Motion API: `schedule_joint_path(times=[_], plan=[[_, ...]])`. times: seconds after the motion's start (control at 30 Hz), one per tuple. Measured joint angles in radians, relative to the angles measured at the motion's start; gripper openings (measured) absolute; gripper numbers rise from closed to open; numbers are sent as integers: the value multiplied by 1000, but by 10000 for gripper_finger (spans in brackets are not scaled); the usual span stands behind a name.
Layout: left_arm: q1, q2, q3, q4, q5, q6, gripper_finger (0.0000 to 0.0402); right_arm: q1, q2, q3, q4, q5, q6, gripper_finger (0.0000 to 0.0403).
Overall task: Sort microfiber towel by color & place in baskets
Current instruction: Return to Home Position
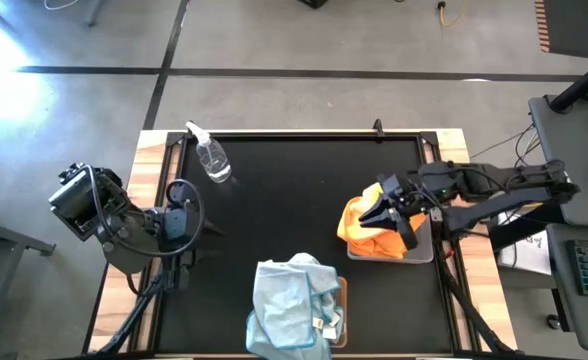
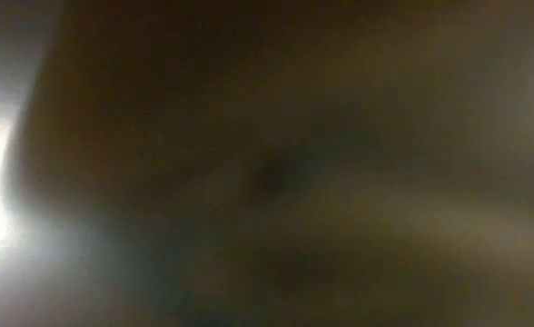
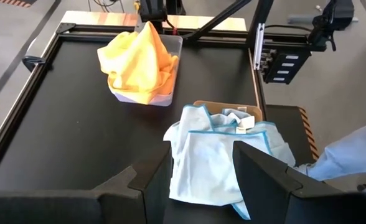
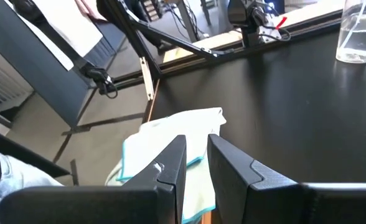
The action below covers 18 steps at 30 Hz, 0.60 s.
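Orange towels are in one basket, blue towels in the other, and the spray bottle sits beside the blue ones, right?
No, the high view shows the spray bottle far from the blue towels, near a left corner of the table. The orange towels lie in the grey basket, the blue in the brown basket.

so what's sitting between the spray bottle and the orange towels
Nothing. In the high view only bare black table runs from the spray bottle to the orange towels.

Open mat is stretching ahead of the left gripper, spray bottle and blue cloth pile flanking it.
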Motion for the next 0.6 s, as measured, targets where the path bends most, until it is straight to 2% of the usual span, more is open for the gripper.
schedule_joint_path(times=[0.3,0.6], plan=[[0,0,0,-6,-3,-8,155,0,-133,-233,175,-1,-7,59],[-1,0,0,-6,-3,-32,155,0,-206,-427,337,-1,-21,59]])
